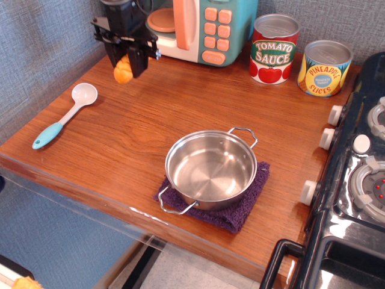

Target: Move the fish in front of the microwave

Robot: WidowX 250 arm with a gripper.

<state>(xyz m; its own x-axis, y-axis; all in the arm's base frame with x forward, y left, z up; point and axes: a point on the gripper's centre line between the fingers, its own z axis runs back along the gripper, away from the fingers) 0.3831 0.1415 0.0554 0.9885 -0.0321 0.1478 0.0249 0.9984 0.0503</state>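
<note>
My gripper [124,67] is at the back left of the wooden counter, just in front of the left part of the microwave [198,27]. Its black fingers are shut on the orange-yellow fish [123,71], which hangs between them close above the wood. The microwave is teal with a cream door frame, peach buttons and a peach round plate. The arm hides its left end.
An empty steel pan [210,168] sits on a purple cloth [240,211] at the front centre. A white spoon with a teal handle [63,115] lies at the left. A tomato sauce can [274,48] and a pineapple can [325,67] stand at the back right. A black stove [355,174] borders the right.
</note>
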